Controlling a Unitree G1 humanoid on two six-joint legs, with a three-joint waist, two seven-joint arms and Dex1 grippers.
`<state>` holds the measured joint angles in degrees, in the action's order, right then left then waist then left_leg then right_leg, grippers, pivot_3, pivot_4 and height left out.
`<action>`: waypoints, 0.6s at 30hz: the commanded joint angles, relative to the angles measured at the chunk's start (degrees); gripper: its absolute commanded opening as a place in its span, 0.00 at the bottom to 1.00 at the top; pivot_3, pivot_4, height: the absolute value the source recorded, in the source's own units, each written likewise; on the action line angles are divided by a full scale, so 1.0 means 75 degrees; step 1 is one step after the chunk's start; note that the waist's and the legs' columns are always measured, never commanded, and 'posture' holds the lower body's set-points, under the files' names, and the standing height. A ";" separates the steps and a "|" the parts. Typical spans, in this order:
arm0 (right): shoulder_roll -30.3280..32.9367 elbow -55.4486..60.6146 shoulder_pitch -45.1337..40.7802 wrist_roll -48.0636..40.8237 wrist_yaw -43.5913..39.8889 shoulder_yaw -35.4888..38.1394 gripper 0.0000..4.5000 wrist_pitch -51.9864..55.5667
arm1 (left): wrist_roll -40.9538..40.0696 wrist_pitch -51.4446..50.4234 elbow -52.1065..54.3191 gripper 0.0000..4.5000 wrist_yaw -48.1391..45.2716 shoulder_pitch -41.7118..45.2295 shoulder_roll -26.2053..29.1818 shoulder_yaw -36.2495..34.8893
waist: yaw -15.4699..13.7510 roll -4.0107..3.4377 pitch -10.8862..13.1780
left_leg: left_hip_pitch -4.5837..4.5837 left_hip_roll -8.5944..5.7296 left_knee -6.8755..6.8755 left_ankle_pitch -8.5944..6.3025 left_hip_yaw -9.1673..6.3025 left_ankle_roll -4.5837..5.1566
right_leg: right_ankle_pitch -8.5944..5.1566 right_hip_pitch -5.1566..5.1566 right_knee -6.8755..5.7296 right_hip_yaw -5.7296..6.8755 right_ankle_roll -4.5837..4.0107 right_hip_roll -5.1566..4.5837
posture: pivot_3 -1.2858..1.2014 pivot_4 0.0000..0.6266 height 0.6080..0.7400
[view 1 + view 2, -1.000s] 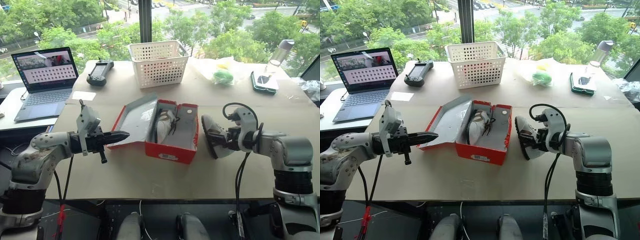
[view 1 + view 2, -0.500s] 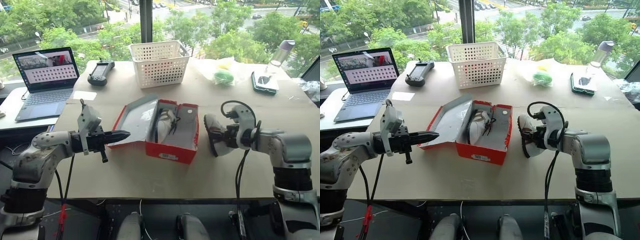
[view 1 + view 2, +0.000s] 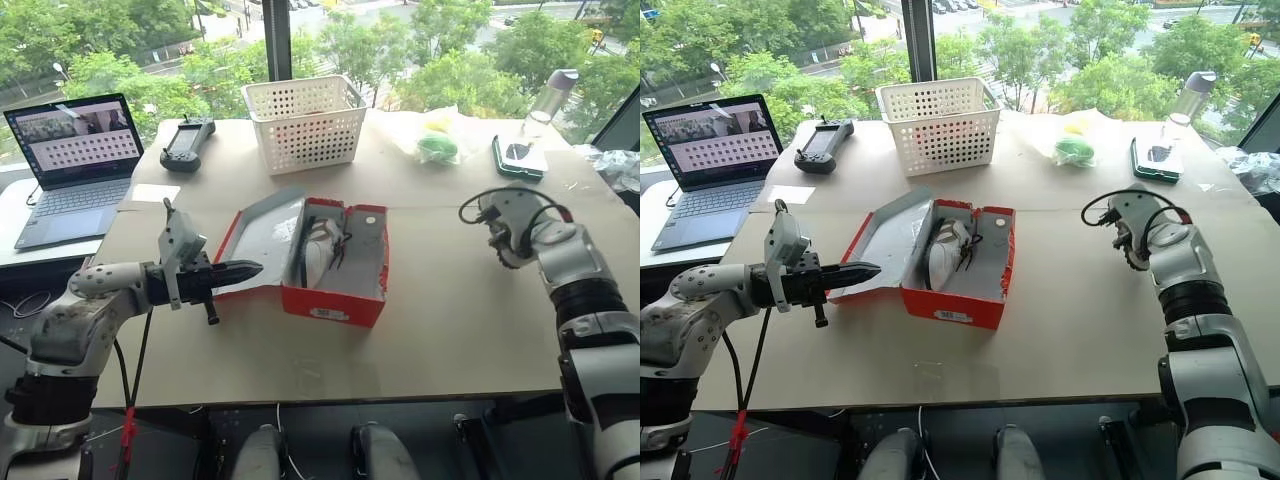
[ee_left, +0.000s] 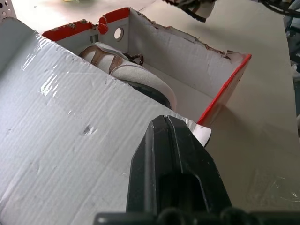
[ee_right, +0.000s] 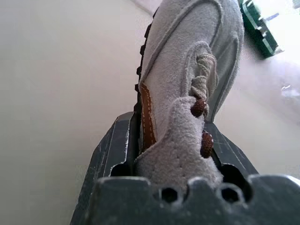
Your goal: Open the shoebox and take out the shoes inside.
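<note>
Well, my right gripper (image 5: 161,154) clamps a suede shoe (image 5: 187,70) over bare counter (image 3: 440,300), left gripper (image 4: 166,124) closed beside the corrugated shoebox (image 3: 335,290) lid, possibly touching.

Upper-floor office or lab: laptop (image 3: 75,160), remote controller (image 3: 182,147), treetop window view.

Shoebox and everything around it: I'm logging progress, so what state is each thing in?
shoebox: open, lid laid back.
shoe in box: still inside.
second shoe: out, clamped in the right gripper.
left gripper: shut, at the lid's edge.
laptop: open, screen on.
basket: upright.
</note>
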<state>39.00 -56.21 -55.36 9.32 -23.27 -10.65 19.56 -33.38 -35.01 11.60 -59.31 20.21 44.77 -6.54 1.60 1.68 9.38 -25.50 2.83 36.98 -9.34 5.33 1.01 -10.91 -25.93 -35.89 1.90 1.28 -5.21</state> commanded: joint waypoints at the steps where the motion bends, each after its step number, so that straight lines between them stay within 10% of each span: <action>1: -0.0008 -0.1237 -0.0321 -0.0318 -0.0027 0.0620 0.51 -0.0330 | -0.0054 0.0083 0.0263 0.00 0.0044 -0.0010 0.0059 -0.0150 | 0.0014 0.0013 -0.0001 | 0.0005 0.0000 0.0003 0.0000 -0.0004 -0.0001 | 0.0001 0.0011 0.0002 0.0005 0.0001 -0.0002 | 0.52 0.24 0.95; 8: 0.0070 -0.1823 -0.0794 -0.0901 0.0039 0.1635 0.98 -0.0241 | -0.0114 0.0005 0.0400 0.00 0.0110 -0.0122 0.0118 -0.0230 | -0.0062 0.0014 0.0000 | 0.0057 0.0000 0.0006 -0.0001 -0.0020 -0.0002 | -0.0024 0.0091 0.0030 0.0026 -0.0037 -0.0011 | 0.52 0.24 0.95; 18: 0.0231 -0.1640 -0.1030 -0.1036 0.0178 0.2068 0.98 -0.0476 | -0.0150 -0.0034 0.0413 0.00 0.0151 -0.0114 0.0161 -0.0207 | -0.0062 0.0013 0.0000 | 0.0057 0.0001 0.0002 -0.0001 -0.0023 -0.0002 | -0.0023 0.0089 0.0027 0.0027 -0.0035 -0.0008 | 0.52 0.24 0.95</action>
<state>38.99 -69.89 -61.58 1.47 -22.36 4.02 17.71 -33.84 -35.29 13.01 -58.21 19.12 45.25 -6.75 1.14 1.77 9.38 -25.07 2.84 36.99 -9.35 5.16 1.00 -11.08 -25.27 -35.68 2.10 1.01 -5.28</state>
